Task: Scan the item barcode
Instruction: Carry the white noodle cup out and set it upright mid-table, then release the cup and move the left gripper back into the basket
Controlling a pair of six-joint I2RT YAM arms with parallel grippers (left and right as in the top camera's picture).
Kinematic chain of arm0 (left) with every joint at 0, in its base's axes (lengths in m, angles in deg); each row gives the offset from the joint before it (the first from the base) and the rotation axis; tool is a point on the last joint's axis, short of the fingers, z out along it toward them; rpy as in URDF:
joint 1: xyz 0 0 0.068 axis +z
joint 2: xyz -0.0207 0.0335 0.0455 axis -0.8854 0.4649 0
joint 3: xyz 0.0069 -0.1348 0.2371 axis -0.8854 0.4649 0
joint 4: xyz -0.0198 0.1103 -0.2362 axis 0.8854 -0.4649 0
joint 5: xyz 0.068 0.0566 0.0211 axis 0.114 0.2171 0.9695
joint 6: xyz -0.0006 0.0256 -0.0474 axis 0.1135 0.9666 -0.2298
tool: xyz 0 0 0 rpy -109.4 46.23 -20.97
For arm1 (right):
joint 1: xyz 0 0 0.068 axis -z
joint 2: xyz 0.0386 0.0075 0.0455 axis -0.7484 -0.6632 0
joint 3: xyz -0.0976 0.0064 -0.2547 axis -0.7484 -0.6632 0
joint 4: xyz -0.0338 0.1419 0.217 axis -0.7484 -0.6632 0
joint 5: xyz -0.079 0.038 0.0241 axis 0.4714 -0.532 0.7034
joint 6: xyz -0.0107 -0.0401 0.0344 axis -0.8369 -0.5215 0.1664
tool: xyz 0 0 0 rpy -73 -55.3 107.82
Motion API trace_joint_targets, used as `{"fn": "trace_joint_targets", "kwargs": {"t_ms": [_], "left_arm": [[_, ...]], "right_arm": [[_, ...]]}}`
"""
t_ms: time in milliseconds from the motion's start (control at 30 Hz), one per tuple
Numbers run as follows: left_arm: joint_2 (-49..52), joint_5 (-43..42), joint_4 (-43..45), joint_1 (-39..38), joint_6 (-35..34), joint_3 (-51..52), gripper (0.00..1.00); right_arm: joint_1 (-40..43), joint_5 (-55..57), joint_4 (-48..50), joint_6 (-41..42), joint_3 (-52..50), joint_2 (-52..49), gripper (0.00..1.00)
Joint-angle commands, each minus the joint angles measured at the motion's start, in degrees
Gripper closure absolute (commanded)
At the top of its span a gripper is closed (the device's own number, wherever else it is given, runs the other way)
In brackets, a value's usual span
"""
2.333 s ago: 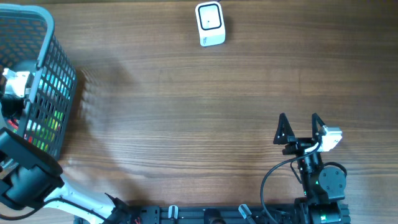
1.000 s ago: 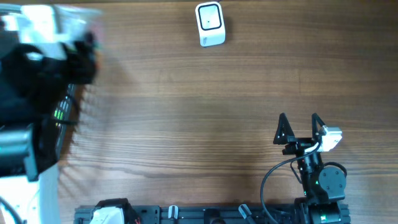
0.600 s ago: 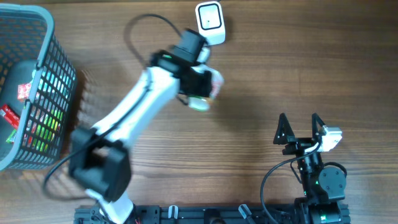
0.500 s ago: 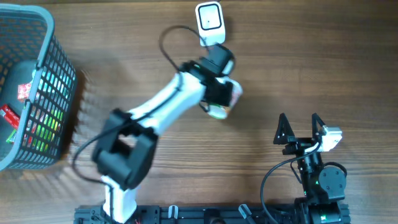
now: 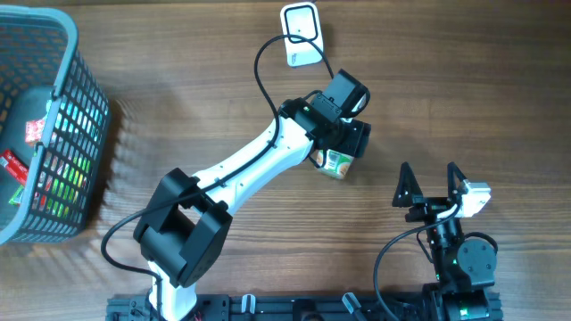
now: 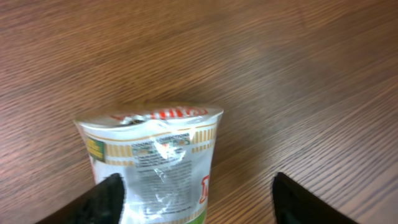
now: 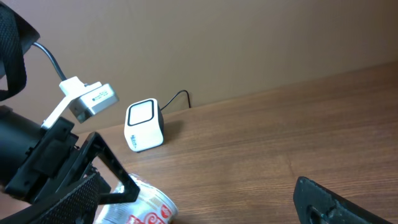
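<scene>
The item, a cup of noodles (image 5: 335, 164), lies on its side on the wood table a little in front of the white scanner (image 5: 301, 34). My left gripper (image 5: 343, 150) hangs over it, open. In the left wrist view the cup (image 6: 155, 155) rests against the left finger (image 6: 102, 200), and a wide gap separates it from the right finger (image 6: 305, 202). Its printed side faces that camera. My right gripper (image 5: 428, 183) stands open and empty near the front right. Its view shows the cup (image 7: 142, 208), the scanner (image 7: 144, 126) and the left arm's fingers (image 7: 112, 165).
A dark mesh basket (image 5: 85, 98) holding several packets stands at the table's left edge. The left arm's own cable (image 5: 268, 53) loops over it. The table's rear edge meets a brown wall (image 7: 249, 43).
My left arm swung from the basket across to the table's middle with the cup, set it down before the scanner, and its jaws widened. The right arm has not moved.
</scene>
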Motion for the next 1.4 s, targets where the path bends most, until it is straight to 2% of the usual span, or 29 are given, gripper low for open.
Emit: {"fn": "trace_joint_targets", "kwargs": {"t_ms": [0, 67, 100, 133, 300, 367, 433, 533, 633, 667, 700, 733, 800, 867, 933, 967, 1100, 1233, 1367], "left_arm": [[0.6, 1.6, -2.4, 0.3, 0.0, -0.5, 0.31], [1.0, 6.5, -5.1, 0.3, 0.0, 0.0, 0.30], [1.0, 9.6, -5.5, 0.3, 0.0, 0.0, 0.36], [1.0, 9.0, -5.0, 0.3, 0.0, -0.1, 0.43], [1.5, 7.3, -6.8, 0.2, -0.2, 0.0, 0.45], [1.7, 7.3, -7.0, 0.2, -0.2, 0.0, 0.41], [0.3, 7.4, -6.9, 0.9, 1.5, -1.3, 0.31], [-4.3, 7.3, -7.1, 4.8, 1.1, -2.8, 0.31], [-4.6, 7.3, -12.2, 8.9, 1.1, -2.6, 0.44], [-3.6, 7.3, -14.1, 9.9, 1.1, -2.1, 0.46], [-2.8, 7.3, -14.6, 10.4, 1.1, -1.2, 0.56], [-1.6, 7.3, -13.8, 10.6, 1.1, 0.5, 0.77], [1.0, 7.3, -8.2, 10.6, 1.3, 4.3, 0.96], [3.1, 6.5, -2.2, 10.8, 1.3, 6.5, 0.96], [5.0, 1.4, 0.4, 10.8, 1.3, 6.7, 0.96], [6.2, -1.0, 0.7, 10.6, 1.3, 6.7, 0.96], [9.4, -2.0, 1.6, 10.4, 1.3, 6.7, 0.93], [9.6, -8.7, 1.8, 10.0, 1.2, 6.7, 0.91], [9.6, -9.0, 0.6, 8.3, -1.0, 6.7, 0.90]], "right_arm": [[0.2, -0.9, 0.3, 0.4, -0.1, 0.4, 0.00], [0.2, -0.9, 0.3, 0.4, -0.1, 0.4, 0.00], [0.2, -0.9, 0.3, 0.4, -0.1, 0.4, 0.00], [0.2, -0.9, 0.3, 0.4, -0.1, 0.4, 0.00], [0.2, -0.9, 0.3, 0.4, -0.1, 0.4, 0.00], [0.2, -0.9, 0.3, 0.4, -0.1, 0.4, 0.00], [0.2, -0.9, 0.3, 0.4, -0.1, 0.4, 0.00], [0.2, -0.9, 0.3, 0.4, -0.1, 0.4, 0.01], [0.2, -0.9, 0.3, 0.4, -0.1, 0.4, 0.00], [0.2, -0.9, 0.3, 0.4, -0.1, 0.4, 0.00], [0.2, -0.9, 0.3, 0.4, -0.1, 0.4, 0.00], [0.2, -0.9, 0.3, 0.4, -0.1, 0.4, 0.00], [0.2, -0.9, 0.3, 0.4, -0.1, 0.4, 0.00], [0.2, -0.9, 0.3, 0.4, -0.1, 0.4, 0.00], [0.2, -0.9, 0.3, 0.4, -0.1, 0.4, 0.00], [0.2, -0.9, 0.3, 0.4, -0.1, 0.4, 0.00], [0.2, -0.9, 0.3, 0.4, -0.1, 0.4, 0.00], [0.2, -0.9, 0.3, 0.4, -0.1, 0.4, 0.00], [0.2, -0.9, 0.3, 0.4, -0.1, 0.4, 0.00]]}}
